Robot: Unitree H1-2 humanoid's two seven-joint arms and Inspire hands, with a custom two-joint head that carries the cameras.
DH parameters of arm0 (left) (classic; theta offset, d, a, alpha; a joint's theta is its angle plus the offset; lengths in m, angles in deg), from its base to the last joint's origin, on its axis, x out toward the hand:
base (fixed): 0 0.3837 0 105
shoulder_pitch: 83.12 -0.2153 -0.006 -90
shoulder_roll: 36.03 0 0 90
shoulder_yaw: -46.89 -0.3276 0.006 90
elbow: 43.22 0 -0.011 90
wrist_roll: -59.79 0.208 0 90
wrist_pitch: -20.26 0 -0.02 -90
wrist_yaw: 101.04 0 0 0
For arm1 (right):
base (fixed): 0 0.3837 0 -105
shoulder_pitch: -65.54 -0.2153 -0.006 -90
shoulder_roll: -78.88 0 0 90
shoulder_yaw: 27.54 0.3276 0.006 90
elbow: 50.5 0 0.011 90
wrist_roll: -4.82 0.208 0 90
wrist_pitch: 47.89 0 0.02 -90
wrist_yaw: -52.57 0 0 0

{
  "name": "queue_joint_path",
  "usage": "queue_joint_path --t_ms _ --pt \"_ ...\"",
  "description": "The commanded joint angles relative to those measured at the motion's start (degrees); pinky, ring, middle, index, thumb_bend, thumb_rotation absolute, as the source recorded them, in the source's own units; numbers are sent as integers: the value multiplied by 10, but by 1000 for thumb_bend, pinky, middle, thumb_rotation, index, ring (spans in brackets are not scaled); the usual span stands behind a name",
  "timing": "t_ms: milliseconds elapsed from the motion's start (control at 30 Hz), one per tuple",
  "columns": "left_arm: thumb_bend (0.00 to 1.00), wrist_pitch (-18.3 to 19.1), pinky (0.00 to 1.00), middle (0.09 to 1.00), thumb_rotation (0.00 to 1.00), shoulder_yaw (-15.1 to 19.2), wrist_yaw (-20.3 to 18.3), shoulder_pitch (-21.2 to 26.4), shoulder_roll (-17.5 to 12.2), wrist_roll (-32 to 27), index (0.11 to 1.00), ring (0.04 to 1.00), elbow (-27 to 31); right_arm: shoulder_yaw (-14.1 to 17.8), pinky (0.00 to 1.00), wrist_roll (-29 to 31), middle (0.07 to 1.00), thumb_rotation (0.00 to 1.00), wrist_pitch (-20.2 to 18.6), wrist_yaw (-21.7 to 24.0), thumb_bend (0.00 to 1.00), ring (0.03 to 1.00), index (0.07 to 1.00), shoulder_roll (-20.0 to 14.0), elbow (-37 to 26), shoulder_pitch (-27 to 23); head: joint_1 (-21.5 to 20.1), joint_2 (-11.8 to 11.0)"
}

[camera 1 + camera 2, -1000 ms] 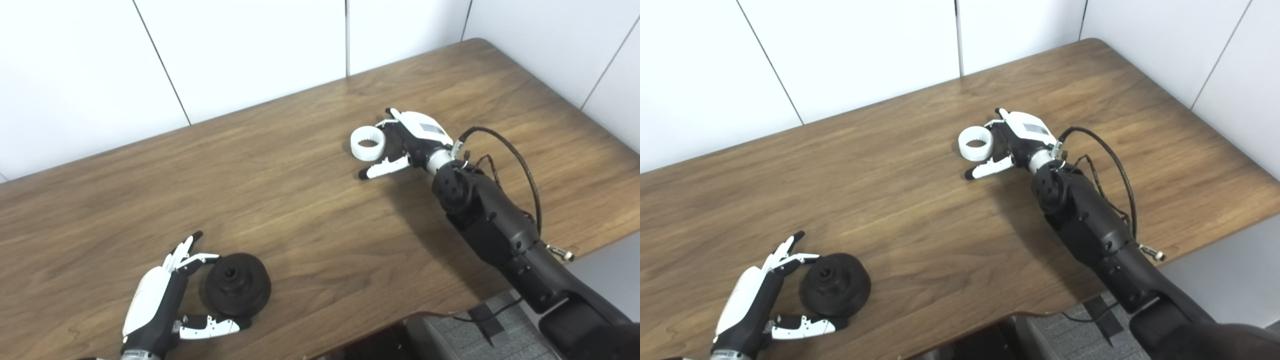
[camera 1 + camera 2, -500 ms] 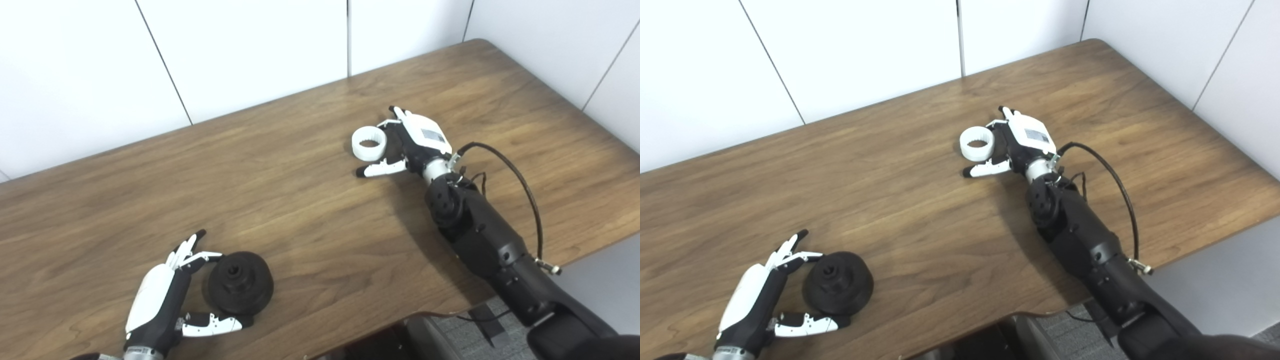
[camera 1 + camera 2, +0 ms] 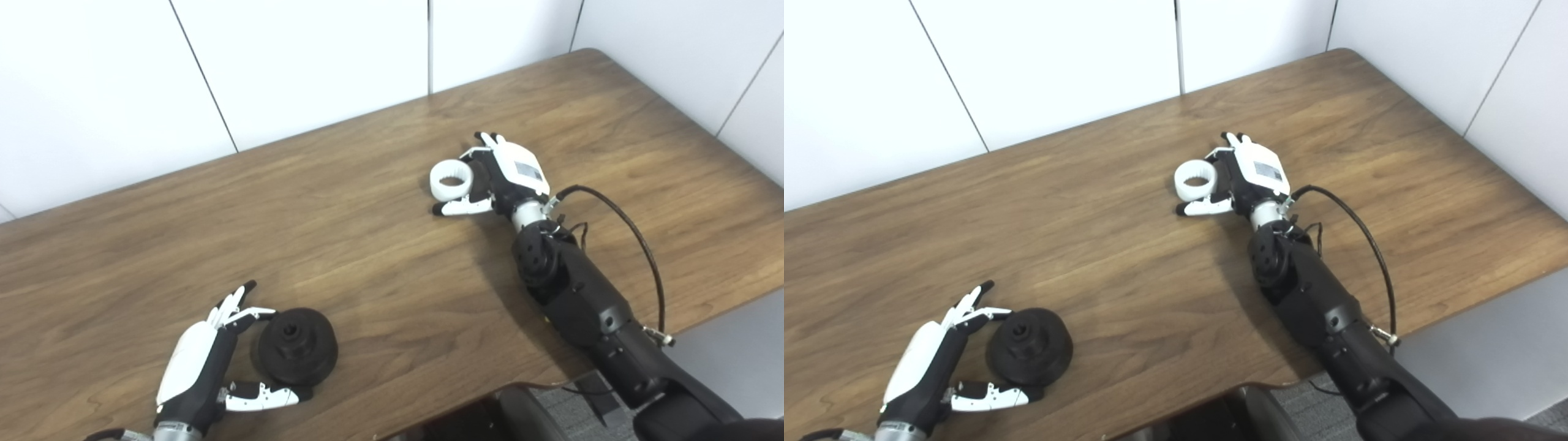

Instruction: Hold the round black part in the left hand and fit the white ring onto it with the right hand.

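Note:
The round black part (image 3: 297, 346) lies flat on the wooden table (image 3: 367, 263) near the front left, its hole facing up. My left hand (image 3: 202, 367) cups it from the left, fingers apart, thumb below the part's rim, not closed on it. The white ring (image 3: 451, 179) rests on the table at the middle right. My right hand (image 3: 505, 177) sits just to its right, open, with fingers curling behind the ring and the thumb (image 3: 462, 207) stretched in front of it. Whether the fingers touch the ring is unclear.
White wall panels (image 3: 306, 61) close off the table's far and right sides. The table's front edge (image 3: 429, 410) runs near my left hand. A black cable (image 3: 637, 233) loops beside my right forearm. Grey floor (image 3: 569, 410) shows below the front edge.
My right hand has turned and drawn in around the white ring, thumb moving closer to it. The left hand and the black part hold their places; the camera shifted slightly.

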Motion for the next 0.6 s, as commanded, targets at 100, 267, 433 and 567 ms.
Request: queue_joint_path --t_ms 100,267,433,567 --pt "1000 -4 1000 1000 303 7 3 13 -4 -2 642 1000 24 6 1000 6 910 151 21 -24 520 981 493 3 8 -5 -1 1" --pt "1000 -4 1000 1000 294 8 1 13 -3 -1 641 1000 25 7 1000 8 904 145 25 -29 515 975 490 2 7 -4 -1 2" --pt "1000 -2 1000 1000 302 9 -1 13 -3 -2 642 1000 27 7 1000 8 894 144 33 -36 515 966 489 1 8 -2 1 4" --pt "1000 -3 1000 1000 290 9 0 12 -2 -3 641 1000 27 7 1000 6 883 142 41 -43 516 960 487 1 11 -1 2 4"
